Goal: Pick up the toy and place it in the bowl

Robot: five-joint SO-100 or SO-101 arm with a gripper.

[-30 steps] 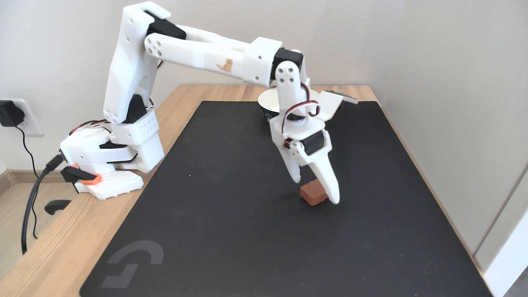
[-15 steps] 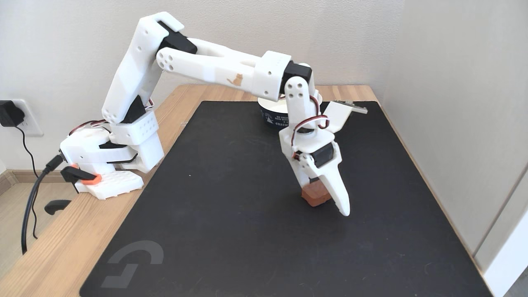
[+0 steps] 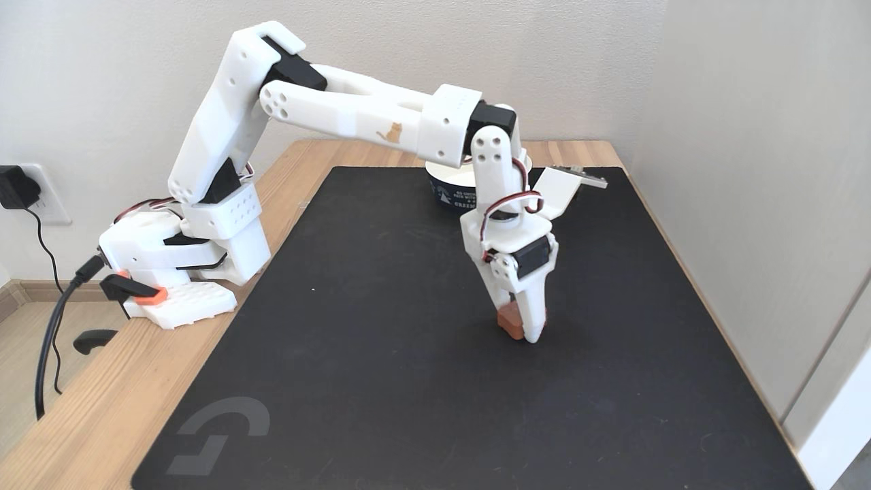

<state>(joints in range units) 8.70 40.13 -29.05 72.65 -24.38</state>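
Observation:
The toy (image 3: 510, 322), a small reddish-brown block, rests on the black mat (image 3: 381, 327) right of centre. My white gripper (image 3: 522, 327) points straight down and is shut on the toy, which is pinched between the two fingers; the near finger covers most of it. The bowl (image 3: 454, 190), navy outside with white lettering and a white rim, stands at the far edge of the mat behind my wrist, which hides much of it.
My arm's white base (image 3: 170, 265) is clamped at the left on the wooden table (image 3: 88, 408). A black cable and wall plug (image 3: 13, 187) hang at the far left. A pale wall panel (image 3: 762, 204) stands close along the mat's right side.
My gripper came down around the toy and its fingers closed on it. The wide-spread near finger swung in against the block. The toy stayed at the same spot on the mat.

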